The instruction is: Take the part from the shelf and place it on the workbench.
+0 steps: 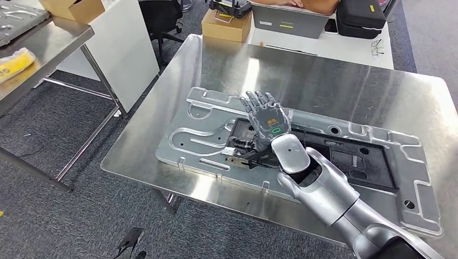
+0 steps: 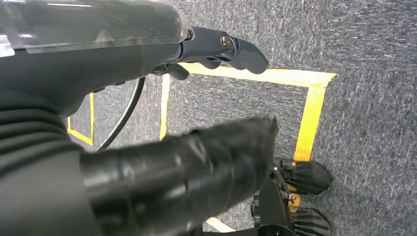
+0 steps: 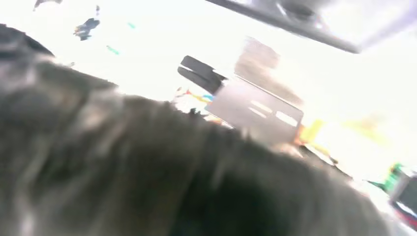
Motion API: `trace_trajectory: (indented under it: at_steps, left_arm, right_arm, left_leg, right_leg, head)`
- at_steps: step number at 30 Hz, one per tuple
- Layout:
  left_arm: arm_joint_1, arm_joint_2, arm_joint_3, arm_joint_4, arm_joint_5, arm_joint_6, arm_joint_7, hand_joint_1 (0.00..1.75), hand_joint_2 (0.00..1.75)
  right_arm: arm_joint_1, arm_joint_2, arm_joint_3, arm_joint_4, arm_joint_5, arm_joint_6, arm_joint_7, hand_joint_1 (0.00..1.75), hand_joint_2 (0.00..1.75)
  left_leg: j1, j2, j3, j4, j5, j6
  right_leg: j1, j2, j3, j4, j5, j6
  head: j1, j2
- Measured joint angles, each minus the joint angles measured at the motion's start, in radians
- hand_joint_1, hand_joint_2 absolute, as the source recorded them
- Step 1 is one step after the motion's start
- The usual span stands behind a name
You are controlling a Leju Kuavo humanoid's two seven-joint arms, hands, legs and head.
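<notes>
Resting flat on the steel counter (image 1: 324,75), the part (image 1: 210,135), a long stamped metal panel with a dark cut-out middle, looks already delivered. Step in hand, as I judge it: the release and pull-away at the end of placing.

Right robot hand (image 1: 267,116) sits over the panel, palm down, fingers spread and straight. Nothing is visibly gripped. Whether the palm touches the metal or hangs just above it, I cannot tell. The small dark mechanism just by the wrist is the hand's own taped thumb and camera bracket, toward the near edge. The panel runs well past the robot hand on both sides.

Left robot hand (image 2: 162,113) hangs over grey carpet (image 2: 364,44) marked with yellow floor tape (image 2: 310,113). Thumb and dark fingers are apart, with nothing between them.

Right wrist view is blurred and washed out; no detail to read.

Next move, by my reckoning: lift the right robot hand straight up, clear of the panel's raised ribs, so it is not dragged out of place.
</notes>
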Motion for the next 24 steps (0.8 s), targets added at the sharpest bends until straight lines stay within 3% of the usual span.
trace_trajectory:
  at_steps: [4, 6, 8, 10, 11, 12, 13, 15, 17, 19, 21, 22, 24]
  left_arm:
    - [0.002, -0.001, 0.008, 0.000, 0.000, 0.009, 0.001, 0.00, 0.00]
    - [0.003, -0.004, 0.012, 0.000, -0.001, 0.010, 0.003, 0.00, 0.00]
    - [0.003, -0.008, 0.015, 0.000, -0.002, 0.012, 0.004, 0.00, 0.00]
    - [0.003, -0.008, 0.018, 0.000, -0.002, 0.013, 0.004, 0.00, 0.00]
    - [0.004, -0.008, 0.019, 0.000, -0.002, 0.014, 0.003, 0.00, 0.00]
    - [0.005, -0.009, 0.021, 0.000, -0.002, 0.014, 0.003, 0.00, 0.00]
    - [0.006, -0.009, 0.022, 0.000, -0.002, 0.015, 0.003, 0.00, 0.00]
    - [0.007, -0.010, 0.025, 0.000, -0.002, 0.015, 0.003, 0.00, 0.00]
    - [0.007, -0.011, 0.028, 0.000, -0.002, 0.016, 0.003, 0.00, 0.00]
    - [0.007, -0.012, 0.030, 0.000, -0.002, 0.016, 0.003, 0.00, 0.00]
    - [0.008, -0.012, 0.031, 0.000, -0.002, 0.017, 0.003, 0.00, 0.00]
    - [0.008, -0.012, 0.032, 0.000, -0.002, 0.017, 0.003, 0.00, 0.00]
    - [0.009, -0.012, 0.035, 0.000, -0.002, 0.020, 0.004, 0.00, 0.00]
  right_arm:
    - [0.008, 0.000, 0.000, -0.136, -0.038, 0.016, -0.003, 0.00, 0.00]
    - [0.013, 0.000, 0.001, -0.213, -0.058, 0.020, -0.002, 0.00, 0.00]
    - [0.017, -0.001, 0.002, -0.287, -0.081, 0.026, 0.000, 0.00, 0.00]
    - [0.028, -0.004, 0.005, -0.354, -0.111, 0.030, -0.004, 0.00, 0.00]
    - [0.036, -0.007, 0.007, -0.389, -0.129, 0.030, -0.006, 0.00, 0.00]
    - [0.044, -0.011, 0.010, -0.424, -0.145, 0.031, -0.008, 0.00, 0.00]
    - [0.050, -0.015, 0.013, -0.458, -0.159, 0.033, -0.008, 0.00, 0.00]
    - [0.054, -0.020, 0.018, -0.517, -0.173, 0.038, -0.007, 0.00, 0.00]
    - [0.055, -0.024, 0.021, -0.560, -0.177, 0.041, -0.006, 0.00, 0.00]
    - [0.056, -0.030, 0.023, -0.589, -0.177, 0.043, -0.005, 0.00, 0.00]
    - [0.057, -0.034, 0.024, -0.608, -0.177, 0.043, -0.004, 0.00, 0.00]
    - [0.057, -0.034, 0.024, -0.616, -0.178, 0.042, -0.004, 0.00, 0.00]
    - [0.059, -0.035, 0.024, -0.633, -0.192, 0.037, -0.005, 0.00, 0.00]
  left_leg:
    - [-0.004, 0.000, 0.000, 0.003, -0.004, 0.013]
    - [0.002, 0.003, 0.010, -0.012, 0.003, 0.020]
    - [0.010, 0.008, 0.022, -0.028, 0.013, 0.027]
    - [0.011, 0.010, 0.024, -0.030, 0.015, 0.029]
    - [0.012, 0.010, 0.023, -0.028, 0.015, 0.029]
    - [0.013, 0.010, 0.022, -0.026, 0.014, 0.027]
    - [0.015, 0.010, 0.021, -0.023, 0.012, 0.025]
    - [0.020, 0.010, 0.020, -0.013, 0.006, 0.015]
    - [0.021, 0.009, 0.016, -0.003, 0.001, 0.003]
    - [0.020, 0.008, 0.013, 0.001, 0.003, -0.009]
    - [0.022, 0.008, 0.008, 0.004, 0.001, -0.021]
    - [0.023, 0.007, 0.000, 0.021, -0.017, -0.027]
    - [0.027, 0.007, -0.032, 0.110, -0.090, -0.035]
  right_leg:
    - [-0.003, 0.000, 0.002, -0.003, -0.001, 0.011]
    - [0.000, -0.001, 0.004, 0.000, -0.006, 0.017]
    - [-0.001, -0.003, -0.016, 0.056, -0.050, 0.026]
    - [-0.011, -0.004, -0.070, 0.182, -0.121, 0.037]
    - [-0.016, -0.005, -0.096, 0.238, -0.143, 0.042]
    - [-0.021, -0.006, -0.109, 0.266, -0.145, 0.046]
    - [-0.025, -0.007, -0.102, 0.255, -0.125, 0.051]
    - [-0.033, -0.012, -0.039, 0.135, -0.061, 0.057]
    - [-0.030, -0.013, 0.017, 0.034, -0.026, 0.054]
    - [-0.022, -0.010, 0.027, 0.014, -0.023, 0.041]
    - [-0.024, -0.010, 0.022, 0.006, -0.015, 0.023]
    - [-0.025, -0.011, 0.018, 0.002, -0.009, 0.014]
    - [-0.027, -0.014, 0.009, -0.003, 0.004, -0.001]
  head:
    - [0.000, 0.000]
    - [0.000, 0.000]
    - [0.001, 0.000]
    - [0.001, 0.000]
    - [0.001, 0.000]
    - [0.001, 0.000]
    - [0.001, 0.000]
    - [0.001, 0.000]
    - [0.001, 0.000]
    - [0.000, 0.000]
    - [0.000, 0.000]
    - [-0.001, 0.000]
    - [-0.001, 0.000]
